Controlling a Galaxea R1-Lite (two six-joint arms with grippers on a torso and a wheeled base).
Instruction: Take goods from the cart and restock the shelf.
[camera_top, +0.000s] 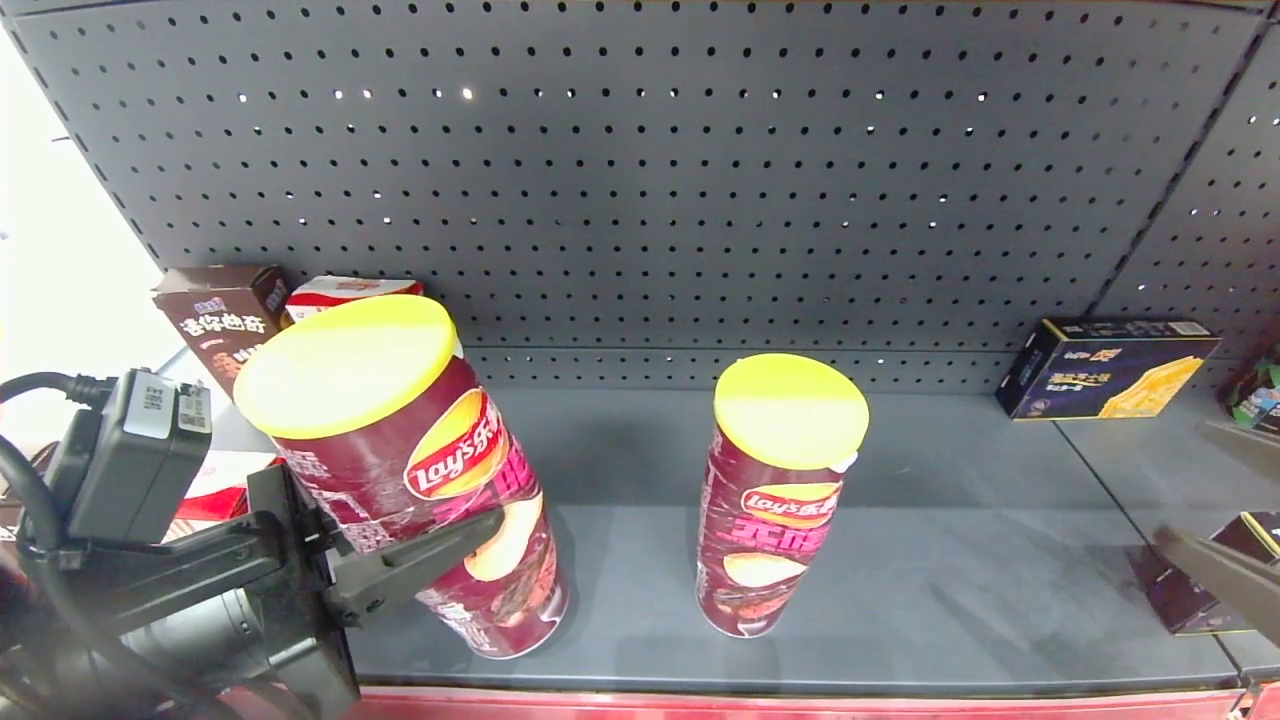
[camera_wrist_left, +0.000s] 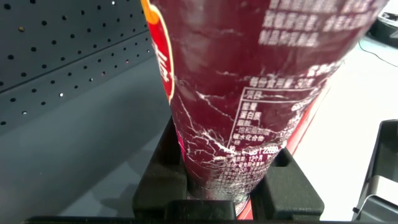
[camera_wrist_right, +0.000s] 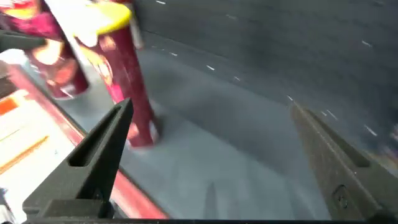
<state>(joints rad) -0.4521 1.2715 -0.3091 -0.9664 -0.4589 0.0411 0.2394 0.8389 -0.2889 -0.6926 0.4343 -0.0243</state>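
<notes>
We see a dark grey metal shelf (camera_top: 950, 560) with a perforated grey back panel (camera_top: 700, 200) behind it. On it, towards the left, is a tall maroon cylindrical chip can with a yellow plastic lid (camera_top: 400, 440), tilted so that its lid leans to the left and its base sits near the shelf's front edge; we cannot tell whether the base touches the shelf. The left end effector (camera_top: 440, 560) is clamped around this can's lower half, one black finger (camera_top: 420, 565) lying across its front, and the left wrist view shows the can (camera_wrist_left: 249, 93) rising from between the black pads (camera_wrist_left: 289, 190). A second maroon chip can with a yellow lid (camera_top: 775, 500) stands upright near the middle of the shelf, apart from the held one. The right end effector (camera_wrist_right: 211, 112) hovers over the shelf's right part with its fingers spread wide and nothing between them, the upright can (camera_wrist_right: 127, 81) well apart from it. At the right rear lies a dark blue cardboard box with a yellow picture (camera_top: 1105, 368). At the left rear stand a brown cardboard box (camera_top: 220, 320) and a red and white box (camera_top: 345, 290).
</notes>
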